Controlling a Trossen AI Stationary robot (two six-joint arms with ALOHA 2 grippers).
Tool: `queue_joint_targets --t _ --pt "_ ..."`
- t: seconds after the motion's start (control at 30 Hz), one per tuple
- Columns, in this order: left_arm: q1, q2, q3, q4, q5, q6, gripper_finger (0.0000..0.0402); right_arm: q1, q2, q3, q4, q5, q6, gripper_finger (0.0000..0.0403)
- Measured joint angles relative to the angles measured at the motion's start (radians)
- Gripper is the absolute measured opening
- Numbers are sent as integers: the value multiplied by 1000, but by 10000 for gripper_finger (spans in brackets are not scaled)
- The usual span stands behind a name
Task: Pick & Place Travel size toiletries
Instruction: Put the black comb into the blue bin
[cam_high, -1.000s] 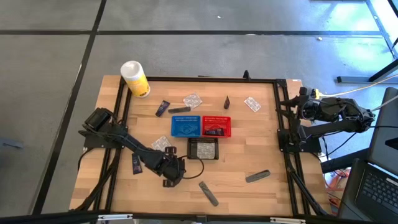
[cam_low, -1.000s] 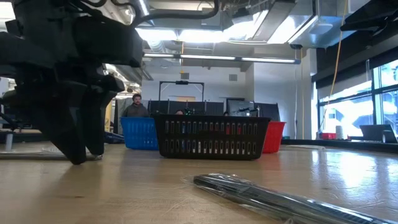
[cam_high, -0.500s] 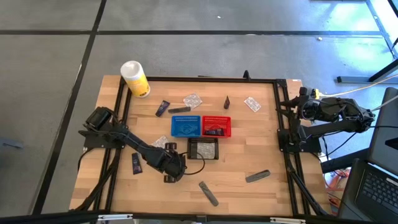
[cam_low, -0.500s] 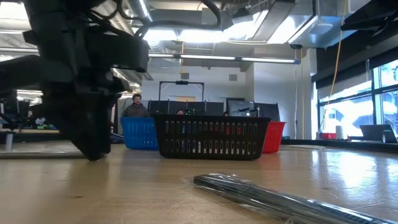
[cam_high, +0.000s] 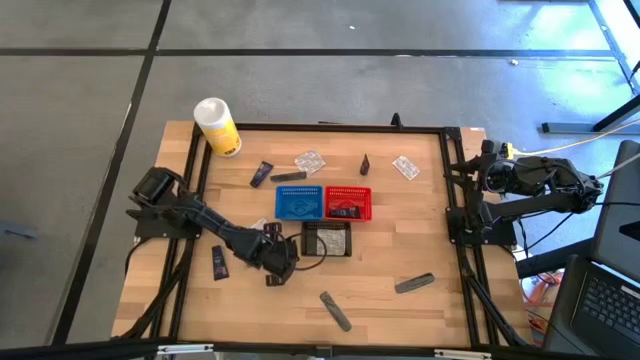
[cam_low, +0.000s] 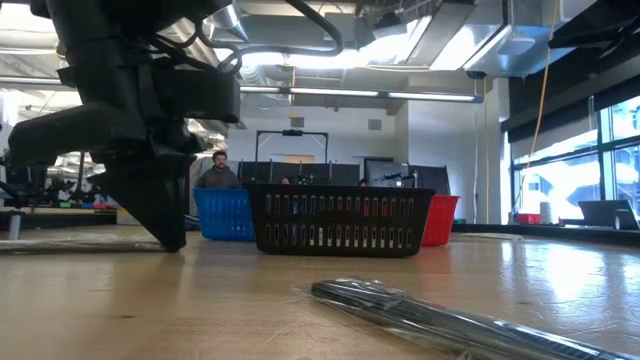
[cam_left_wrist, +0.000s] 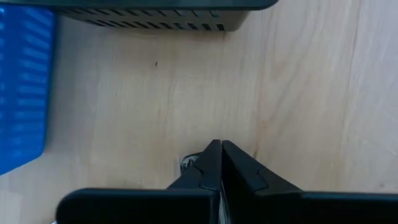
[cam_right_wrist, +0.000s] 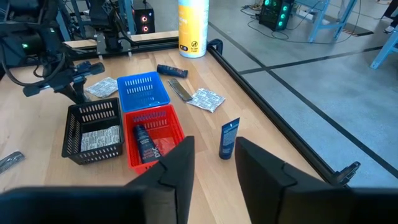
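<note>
Your left gripper (cam_high: 277, 262) sits at nine o'clock of the black basket (cam_high: 327, 239), fingers pinched on a crinkly packet (cam_left_wrist: 188, 163). That thin grip could slip. Your right gripper (cam_right_wrist: 211, 163) waits, fingers apart.

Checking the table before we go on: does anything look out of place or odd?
One navy tube stands upright beside the red basket, while the other toiletries lie flat. Nothing looks spilled or damaged.
</note>
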Motion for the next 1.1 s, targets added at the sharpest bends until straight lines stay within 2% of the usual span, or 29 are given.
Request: queue_joint_targets --t 0.5,0.77,1.1 --pt "-2 -86 -8 -6 24 0 1 0 0 0 0 0 0 102" --pt "-2 -132 -6 -4 16 1 1 0 0 0 0 0 0 118" --pt "19 -227 -4 -3 -76 47 1 0 0 0 0 0 0 142"
